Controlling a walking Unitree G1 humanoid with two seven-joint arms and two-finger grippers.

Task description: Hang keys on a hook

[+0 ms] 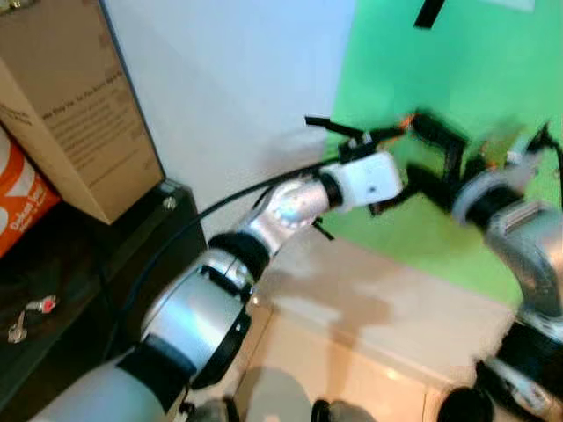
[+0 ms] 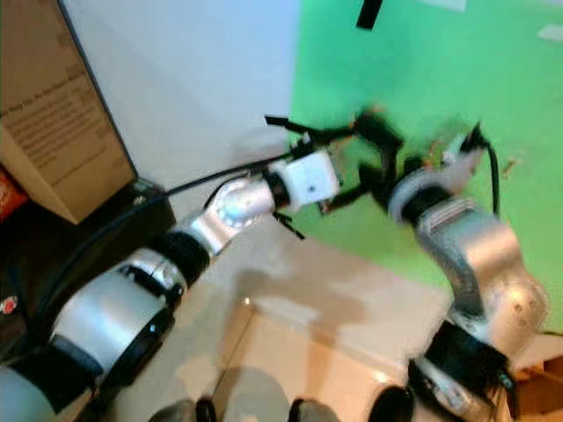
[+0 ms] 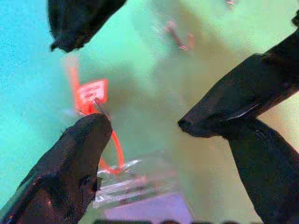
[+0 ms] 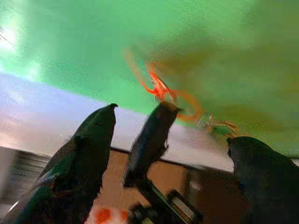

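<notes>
**Two grippers crowd the green wall, keys dangling between them**

Two arms reach toward the green wall point(image 1: 457, 79), and their tips meet in a blurred knot. The left gripper point(image 3: 140, 123) has its fingers spread wide, holding nothing; just past one fingertip hang the keys point(image 3: 91, 95), an orange tag on an orange loop, close against the wall. The right gripper point(image 4: 170, 140) also stands spread, and the same orange loop floats just beyond its fingers. Whether either finger touches the loop cannot be told.

The main risk, as I judge it, is the keys dropping: with both grippers spread, nothing clearly pinches them, and a nudge from either arm could knock the loop loose. The arms are also near enough to collide.

Much is unclear. A small pinkish hook point(image 3: 177, 37) may sit on the wall, but blur keeps it uncertain, as does what the loop hangs from.
</notes>
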